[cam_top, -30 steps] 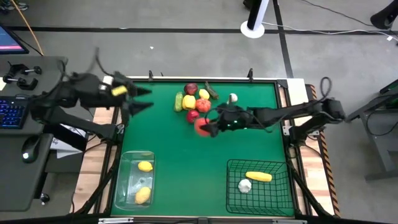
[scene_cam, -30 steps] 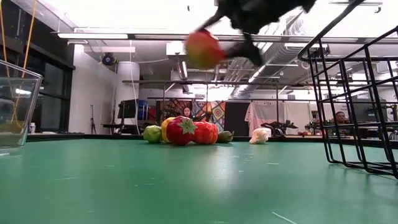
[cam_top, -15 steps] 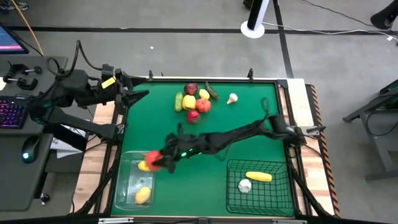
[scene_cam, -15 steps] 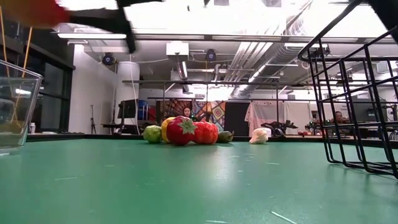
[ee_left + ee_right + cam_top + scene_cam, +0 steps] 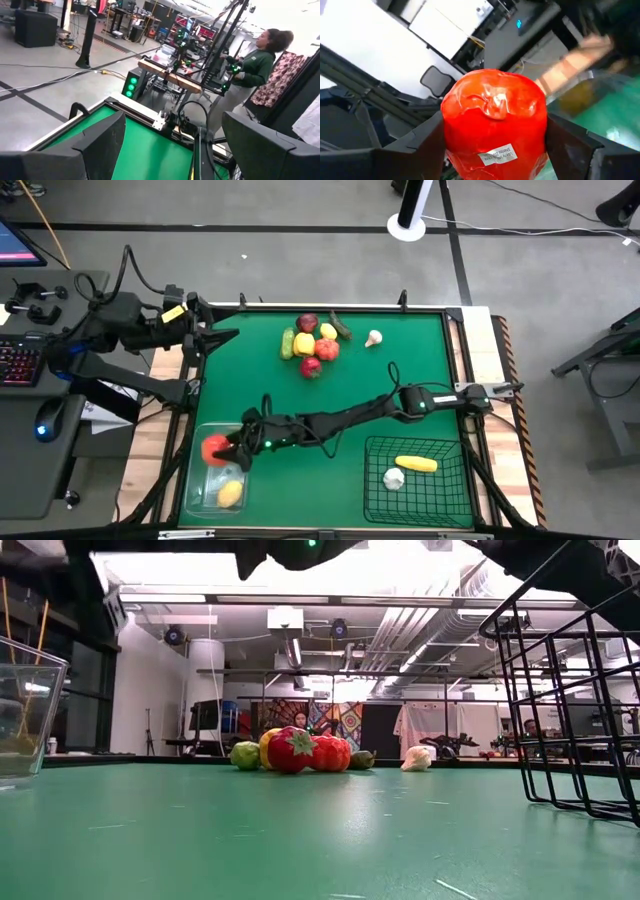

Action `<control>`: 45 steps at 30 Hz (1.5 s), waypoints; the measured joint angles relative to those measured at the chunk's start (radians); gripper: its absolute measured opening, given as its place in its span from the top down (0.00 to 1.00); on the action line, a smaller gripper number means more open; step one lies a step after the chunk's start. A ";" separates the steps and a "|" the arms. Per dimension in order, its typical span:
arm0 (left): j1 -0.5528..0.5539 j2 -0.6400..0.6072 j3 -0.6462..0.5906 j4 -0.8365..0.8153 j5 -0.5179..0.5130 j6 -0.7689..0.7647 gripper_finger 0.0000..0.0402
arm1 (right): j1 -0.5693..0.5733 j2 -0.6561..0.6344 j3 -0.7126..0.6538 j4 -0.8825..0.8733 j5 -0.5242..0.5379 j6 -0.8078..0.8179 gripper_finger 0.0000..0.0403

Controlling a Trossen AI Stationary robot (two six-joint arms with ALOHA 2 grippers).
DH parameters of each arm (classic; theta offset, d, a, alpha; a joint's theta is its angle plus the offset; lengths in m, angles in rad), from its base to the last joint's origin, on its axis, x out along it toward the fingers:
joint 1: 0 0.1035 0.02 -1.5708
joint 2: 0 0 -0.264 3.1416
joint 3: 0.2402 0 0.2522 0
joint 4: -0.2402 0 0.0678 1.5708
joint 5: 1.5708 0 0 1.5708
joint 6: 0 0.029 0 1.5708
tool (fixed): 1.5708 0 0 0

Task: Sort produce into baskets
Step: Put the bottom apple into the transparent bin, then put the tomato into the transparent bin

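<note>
Between the two dark fingers of the right pincer (image 5: 226,452): one glossy orange-red toy tomato (image 5: 214,448), round, no long axis to speak of, pinched from both sides, white sticker showing in the wrist view. Held directly above the clear plastic bin (image 5: 196,480) at the near left corner of the green desk (image 5: 400,395), over two yellow fruits (image 5: 230,494). Judged: release straight down will land it inside. Left pincer (image 5: 222,341) spread wide, empty, parked at the far left desk edge.

Even, bright overhead light; ceiling fixtures glare white at the low view's top; the right wrist view's background blurs.
</note>
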 joint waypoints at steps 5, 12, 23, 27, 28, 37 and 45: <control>0.000 0.000 0.000 0.003 0.000 -0.001 0.21 | -0.001 0.001 -0.022 -0.022 -0.014 -0.007 0.33; 0.000 0.000 0.000 0.003 0.001 -0.001 0.21 | -0.002 0.001 -0.022 -0.030 -0.056 -0.096 0.05; 0.000 0.000 0.000 0.005 -0.010 0.023 0.21 | -0.117 -0.156 -0.021 -0.416 -0.296 -0.344 0.12; 0.000 0.001 0.000 0.001 -0.035 0.021 0.21 | -0.180 -0.258 -0.022 -0.780 -0.247 -0.564 0.12; 0.000 0.002 0.000 -0.003 -0.053 0.015 0.21 | -0.197 -0.283 -0.031 -0.867 -0.227 -0.615 0.12; 0.000 0.065 0.000 -0.020 -0.156 -0.030 0.21 | -0.387 -0.708 -0.640 -0.990 -0.211 -0.746 0.12; 0.119 0.387 -0.002 -0.114 -0.078 0.023 0.21 | -0.436 -1.309 -1.331 -0.680 -0.264 -0.438 0.12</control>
